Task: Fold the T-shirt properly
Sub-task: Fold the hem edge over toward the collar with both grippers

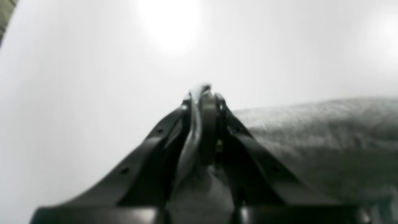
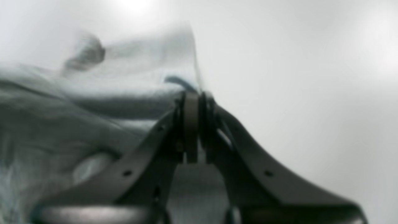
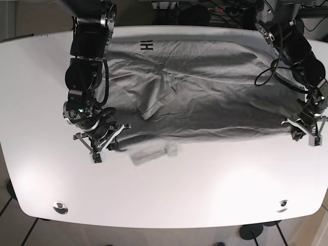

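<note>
**A:** Status? Where's the T-shirt (image 3: 205, 92)?

**B:** Over the far half of the white table (image 3: 169, 189), near edge held up by both grippers, crumpled in the middle. Collar end is on the side of the right gripper (image 3: 97, 138), hem end by the left gripper (image 3: 306, 126).

**A:** Fingers?

**B:** Both pairs pressed together on cloth. Left wrist view: fingers (image 1: 208, 105) closed with a strip of grey fabric running between them. Right wrist view: fingers (image 2: 191, 107) pinching an edge, pale fabric bunched up next to them. A sleeve or flap (image 3: 151, 152) lies slack on the table beside the right gripper.

**A:** So which step?

**B:** Looks like the first lengthwise fold: both near-edge corners gripped, nothing folded over yet.

**A:** Next?

**B:** My read: keep moving both lifted ends together, carry the near edge over toward the far edge, keep it taut between the arms so it doesn't sag. That loose flap by the right gripper may need tucking afterwards.
</note>
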`<action>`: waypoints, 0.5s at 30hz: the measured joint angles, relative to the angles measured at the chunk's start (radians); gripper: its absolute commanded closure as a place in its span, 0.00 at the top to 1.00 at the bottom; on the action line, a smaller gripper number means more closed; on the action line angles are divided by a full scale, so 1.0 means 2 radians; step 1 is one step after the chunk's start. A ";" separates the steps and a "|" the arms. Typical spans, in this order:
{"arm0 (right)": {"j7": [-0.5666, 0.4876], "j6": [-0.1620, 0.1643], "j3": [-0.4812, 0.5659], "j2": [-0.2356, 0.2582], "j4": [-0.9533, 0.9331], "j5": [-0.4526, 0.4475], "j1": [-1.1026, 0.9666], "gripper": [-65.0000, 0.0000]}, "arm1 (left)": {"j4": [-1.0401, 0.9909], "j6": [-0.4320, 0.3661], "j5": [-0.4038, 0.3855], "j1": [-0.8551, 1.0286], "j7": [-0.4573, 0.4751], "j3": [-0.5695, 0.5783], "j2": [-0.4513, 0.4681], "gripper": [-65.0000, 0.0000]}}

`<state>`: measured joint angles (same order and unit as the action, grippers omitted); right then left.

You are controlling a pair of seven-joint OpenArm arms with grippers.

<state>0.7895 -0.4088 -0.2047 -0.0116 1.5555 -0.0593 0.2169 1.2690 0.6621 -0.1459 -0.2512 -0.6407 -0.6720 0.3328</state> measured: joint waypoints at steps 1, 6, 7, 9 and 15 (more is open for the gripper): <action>0.008 0.000 0.000 0.000 0.027 0.001 -0.011 0.03 | 0.020 0.000 -0.014 0.016 -0.010 0.000 0.000 0.00; 0.061 0.000 -0.001 0.000 0.144 0.001 -0.080 0.03 | 0.070 0.001 -0.055 0.078 -0.027 -0.039 -0.002 0.00; 0.063 0.000 0.000 0.000 0.164 0.000 -0.098 0.03 | 0.070 0.001 -0.055 0.091 -0.028 -0.044 -0.001 0.00; 0.064 0.000 0.000 0.000 0.195 -0.002 -0.136 0.03 | 0.070 0.001 -0.053 0.112 -0.033 -0.053 -0.003 0.00; 0.064 0.000 -0.002 0.000 0.207 0.002 -0.221 0.03 | 0.070 0.018 -0.051 0.170 -0.033 -0.079 -0.002 0.00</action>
<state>0.9165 -0.4088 -0.2092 -0.0113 1.9694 -0.0555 -0.2253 1.4094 0.6971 -0.2489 0.0891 -0.7067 -0.8291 0.3279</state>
